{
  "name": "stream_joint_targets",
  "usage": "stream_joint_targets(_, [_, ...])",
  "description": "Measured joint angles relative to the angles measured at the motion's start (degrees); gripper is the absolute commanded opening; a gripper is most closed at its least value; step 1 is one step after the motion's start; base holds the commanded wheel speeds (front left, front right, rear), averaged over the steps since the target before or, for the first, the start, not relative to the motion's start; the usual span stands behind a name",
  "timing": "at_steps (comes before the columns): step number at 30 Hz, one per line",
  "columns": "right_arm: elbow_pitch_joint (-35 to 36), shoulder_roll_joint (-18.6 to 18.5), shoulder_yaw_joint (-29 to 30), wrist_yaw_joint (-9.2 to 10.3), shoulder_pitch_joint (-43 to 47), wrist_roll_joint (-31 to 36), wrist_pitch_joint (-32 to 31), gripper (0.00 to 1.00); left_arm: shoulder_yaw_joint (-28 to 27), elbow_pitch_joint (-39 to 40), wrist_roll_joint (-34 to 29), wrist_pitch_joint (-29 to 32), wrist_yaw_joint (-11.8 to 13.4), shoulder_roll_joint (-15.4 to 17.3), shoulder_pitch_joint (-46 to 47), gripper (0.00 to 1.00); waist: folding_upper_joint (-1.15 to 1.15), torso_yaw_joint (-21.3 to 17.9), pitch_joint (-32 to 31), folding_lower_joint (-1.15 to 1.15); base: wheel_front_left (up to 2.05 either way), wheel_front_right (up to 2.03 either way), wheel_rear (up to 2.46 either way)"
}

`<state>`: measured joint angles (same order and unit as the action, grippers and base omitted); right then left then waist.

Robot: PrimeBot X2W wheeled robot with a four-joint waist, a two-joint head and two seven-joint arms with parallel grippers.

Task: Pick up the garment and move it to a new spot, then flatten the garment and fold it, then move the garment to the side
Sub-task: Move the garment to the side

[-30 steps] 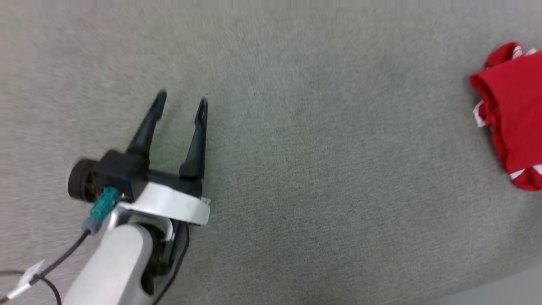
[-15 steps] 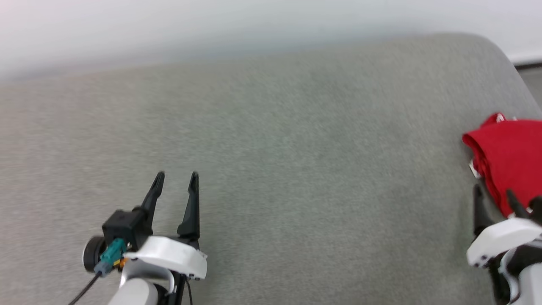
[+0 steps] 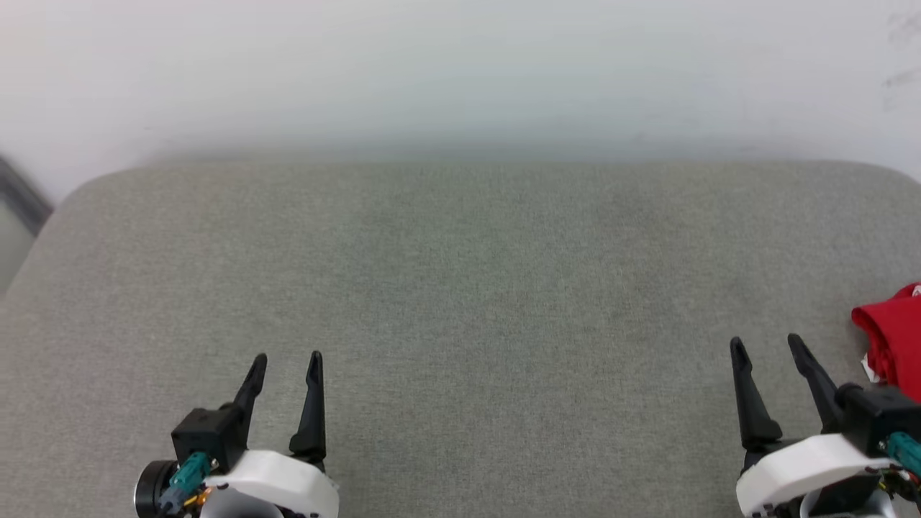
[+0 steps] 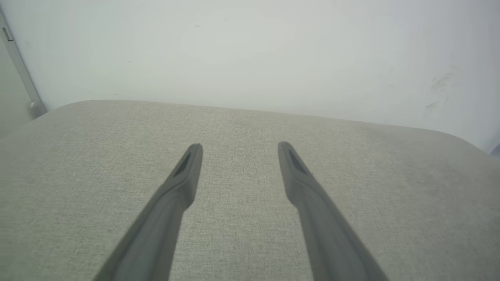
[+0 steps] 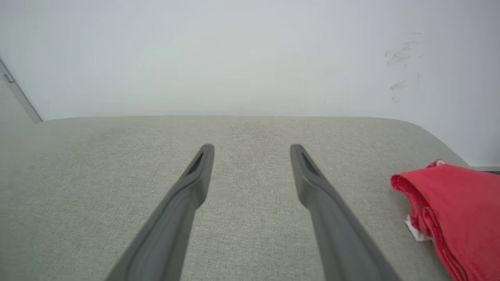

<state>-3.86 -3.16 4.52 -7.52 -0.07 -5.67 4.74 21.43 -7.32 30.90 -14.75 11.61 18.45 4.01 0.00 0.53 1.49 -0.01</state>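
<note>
1. Reference landmark: the grey fabric-covered tabletop with rounded corners (image 3: 460, 273). All positions below are given relative to it.
2. The red folded jersey garment (image 3: 892, 338) lies on the tabletop's right end, near the right edge and roughly midway between the far and near sides. The head view cuts it off at the frame border.
3. In the right wrist view the garment (image 5: 457, 203) appears as a compact stack of red layers. A small piece of white trim shows at the lower left of the stack. Lettering and number are not visible.
4. The left end effector (image 3: 288, 357) is positioned over the near-left part of the tabletop. Its two long dark fingers point toward the far side. State: released, jaws spread, nothing between them.
5. The left wrist view confirms item 4: the left end effector (image 4: 240, 145) has bare grey fabric (image 4: 242, 121) showing between its fingers.
6. The right end effector (image 3: 764, 340) is positioned over the near-right part of the tabletop, fingers pointing toward the far side. State: released, jaws spread, nothing held.
7. In the right wrist view the right end effector (image 5: 252, 147) stands near the garment but apart from it, with a strip of tabletop (image 5: 117, 156) between them.
8. A plain pale wall (image 3: 460, 72) rises beyond the tabletop's far side.
</note>
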Motion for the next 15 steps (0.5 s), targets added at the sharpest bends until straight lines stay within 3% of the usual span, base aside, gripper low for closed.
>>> stream_joint_targets(7, [7.6, 0.1, -1.3, 0.0, 5.4, 0.8, -3.7, 1.0, 0.1, -0.8, -1.1, -0.1, -0.5, 0.0, -1.8, 1.0, 0.0, 0.4, -3.0, 0.0, 0.0, 0.0, 0.0])
stream_joint_targets(15, [9.4, 0.2, -2.1, 0.0, 7.1, -0.3, -5.1, 1.0, -0.3, -1.5, -1.6, -0.1, -1.0, -0.6, -1.8, 1.0, 0.0, -0.4, -3.2, 0.0, 0.0, 0.0, 0.0])
